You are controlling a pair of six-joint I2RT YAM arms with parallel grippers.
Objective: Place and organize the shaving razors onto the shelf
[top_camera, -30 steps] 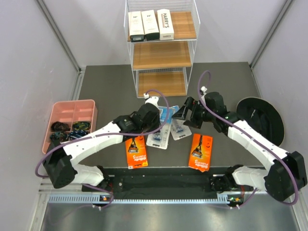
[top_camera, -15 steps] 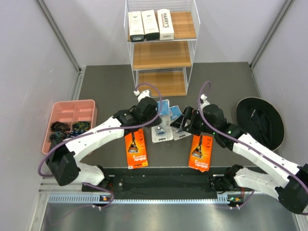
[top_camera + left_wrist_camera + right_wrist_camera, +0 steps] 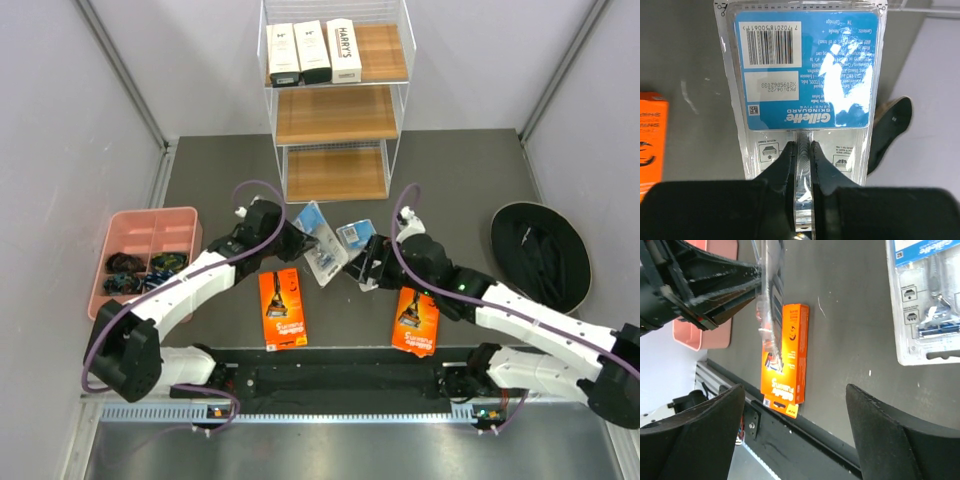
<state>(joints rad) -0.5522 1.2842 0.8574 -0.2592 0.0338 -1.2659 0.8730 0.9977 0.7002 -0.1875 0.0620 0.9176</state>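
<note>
My left gripper [image 3: 298, 238] is shut on the middle of a blue-clear blister pack [image 3: 318, 245] and holds it tilted above the table; the left wrist view shows its barcoded back [image 3: 805, 70] with the gripper [image 3: 803, 152] on it. A second blister pack [image 3: 356, 236] [image 3: 930, 300] lies flat beside my right gripper [image 3: 365, 268] [image 3: 795, 390], which is open with nothing between its fingers. Two orange cards [image 3: 283, 308] [image 3: 416, 316] lie near the front edge. Three white boxes [image 3: 312, 50] stand on the shelf's [image 3: 335, 115] top tier.
A pink compartment tray [image 3: 128, 232] with dark small items sits at the left. A black round object [image 3: 540, 250] lies at the right. The shelf's middle and bottom tiers hold nothing. The left arm's wrist [image 3: 705, 285] shows close by in the right wrist view.
The left gripper has kept hold of its blister pack and pulled back to the left. The right gripper has swung toward the near edge, its jaws narrowing slightly.
</note>
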